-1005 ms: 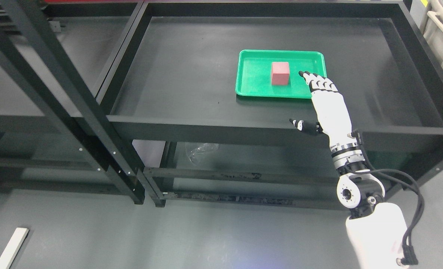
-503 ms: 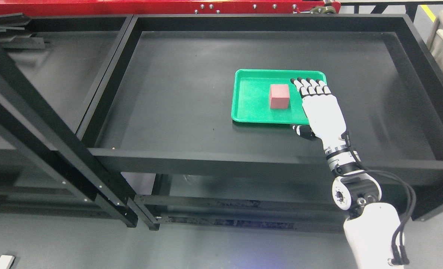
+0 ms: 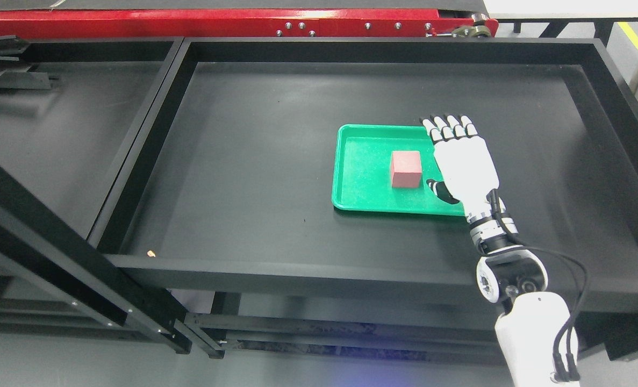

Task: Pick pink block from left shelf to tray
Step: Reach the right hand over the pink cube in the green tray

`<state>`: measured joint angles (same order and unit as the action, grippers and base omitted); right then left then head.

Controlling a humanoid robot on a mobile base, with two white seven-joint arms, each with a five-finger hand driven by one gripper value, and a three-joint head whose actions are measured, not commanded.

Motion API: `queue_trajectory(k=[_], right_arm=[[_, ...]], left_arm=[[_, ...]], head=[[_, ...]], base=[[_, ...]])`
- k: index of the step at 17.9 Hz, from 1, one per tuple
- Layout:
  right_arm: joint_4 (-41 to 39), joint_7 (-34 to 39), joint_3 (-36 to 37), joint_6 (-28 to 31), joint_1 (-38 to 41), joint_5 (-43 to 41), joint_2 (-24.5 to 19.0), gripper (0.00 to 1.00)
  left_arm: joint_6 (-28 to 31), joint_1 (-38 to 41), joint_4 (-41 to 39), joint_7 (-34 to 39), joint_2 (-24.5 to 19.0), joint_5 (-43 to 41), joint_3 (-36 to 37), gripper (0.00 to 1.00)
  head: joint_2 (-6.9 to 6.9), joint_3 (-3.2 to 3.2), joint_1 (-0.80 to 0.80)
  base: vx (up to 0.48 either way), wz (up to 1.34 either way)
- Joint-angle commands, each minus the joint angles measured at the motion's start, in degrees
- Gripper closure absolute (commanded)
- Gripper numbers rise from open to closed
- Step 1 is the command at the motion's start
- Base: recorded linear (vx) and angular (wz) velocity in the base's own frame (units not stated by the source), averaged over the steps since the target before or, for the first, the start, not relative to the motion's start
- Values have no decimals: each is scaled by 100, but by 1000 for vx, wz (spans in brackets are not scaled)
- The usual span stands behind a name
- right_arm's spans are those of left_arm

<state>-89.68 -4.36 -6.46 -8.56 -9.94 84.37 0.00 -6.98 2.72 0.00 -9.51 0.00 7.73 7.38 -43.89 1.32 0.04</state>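
While my right hand (image 3: 463, 164) reaches in from the lower right of the head view, its fingers (image 3: 447, 129) are stretched out flat and hold nothing, their tips over the far right corner of the green tray (image 3: 361, 185). My palm covers the tray's right side, and my thumb (image 3: 438, 190) points left, low over the tray floor. On that floor sits the pink block (image 3: 406, 169), upright, just beside my palm on its left and apart from it, with the thumb tip close to its near right corner. Around the tray lies the black shelf top (image 3: 254, 161), and a second shelf (image 3: 55, 123) stands to the left. A red beam (image 3: 216, 24) runs along the far edge.
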Motion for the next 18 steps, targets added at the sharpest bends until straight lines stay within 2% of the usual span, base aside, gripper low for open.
queue_trajectory(k=[1,3,10,13,18], right_arm=[[3,-672,-57,-84,-193,-254,100,1],[81,-445,-48,-84,-166,-280,100,1],[266,1663,-101,-93,-184,-957,100,1],[398,2026,-101,-67,-184,-1001,100,1],[530,2132,-110,109,-201,-1237,100,1]], left_arm=[[21,0,-100,2,-100,0,0,0],[12,0,-100,2,-100,0,0,0],[12,0,-100,2,-100,0,0,0],[12,0,-100,2,-100,0,0,0],[12,0,-100,2,-100,0,0,0]], head=[[0,0,0],[0,0,0],[0,0,0],[0,0,0],[0,0,0]], base=[[166,0],[153,20],[120,46],[74,1],[16,0]])
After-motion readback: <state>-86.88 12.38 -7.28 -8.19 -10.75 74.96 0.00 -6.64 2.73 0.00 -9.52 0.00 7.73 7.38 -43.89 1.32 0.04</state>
